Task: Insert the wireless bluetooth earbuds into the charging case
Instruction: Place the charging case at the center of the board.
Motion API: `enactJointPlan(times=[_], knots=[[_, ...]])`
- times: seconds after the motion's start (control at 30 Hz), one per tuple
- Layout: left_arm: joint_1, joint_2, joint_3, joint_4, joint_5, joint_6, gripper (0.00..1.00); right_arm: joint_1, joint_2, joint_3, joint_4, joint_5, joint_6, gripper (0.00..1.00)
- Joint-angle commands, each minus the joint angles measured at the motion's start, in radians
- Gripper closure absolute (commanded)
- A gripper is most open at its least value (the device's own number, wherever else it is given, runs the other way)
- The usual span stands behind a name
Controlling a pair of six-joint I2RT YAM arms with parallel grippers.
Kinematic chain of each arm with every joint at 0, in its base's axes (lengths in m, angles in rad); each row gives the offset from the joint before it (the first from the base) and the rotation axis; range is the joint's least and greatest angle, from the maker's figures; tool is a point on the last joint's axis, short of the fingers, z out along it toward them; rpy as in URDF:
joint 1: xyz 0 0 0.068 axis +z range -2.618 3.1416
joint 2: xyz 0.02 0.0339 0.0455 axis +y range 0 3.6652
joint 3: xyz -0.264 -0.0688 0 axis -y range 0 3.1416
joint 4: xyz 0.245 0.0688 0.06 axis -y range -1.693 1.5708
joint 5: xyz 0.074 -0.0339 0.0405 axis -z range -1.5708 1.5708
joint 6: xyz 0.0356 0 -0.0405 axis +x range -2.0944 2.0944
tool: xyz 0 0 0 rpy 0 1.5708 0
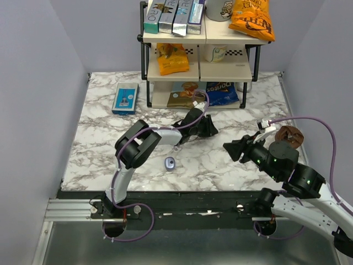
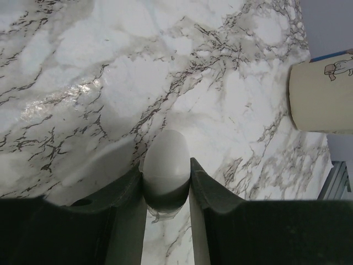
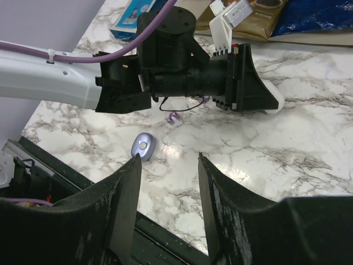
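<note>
One marble table (image 1: pixel 110 141) bears charging case (image 1: pixel 170 162).

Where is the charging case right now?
In the top view, the charging case lies on the marble table left of centre, beside the left arm elbow.

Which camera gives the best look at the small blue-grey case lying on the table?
The right wrist view: the case lies close and unblocked there, with its darker middle plain to see. The top view shows the case too, but only as a tiny oval with little detail. The left wrist view does not show it at all.
</note>
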Motion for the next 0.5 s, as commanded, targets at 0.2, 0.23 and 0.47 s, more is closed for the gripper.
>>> enactJointPlan(times=[0.2, 0.23, 0.47], knots=[[0.011, 0.033, -0.002, -0.063, 0.006, -0.006, 0.52, 0.000, -0.020, -0.013, -0.028, 0.034, -0.012, 0.46], [0.011, 0.034, -0.003, -0.077, 0.006, -0.006, 0.51, 0.000, -0.023, -0.012, -0.031, 0.035, -0.010, 0.46], [0.043, -0.084, -0.124, -0.086, -0.037, 0.020, 0.46, 0.000, -0.035, -0.013, -0.051, 0.043, -0.001, 0.46]])
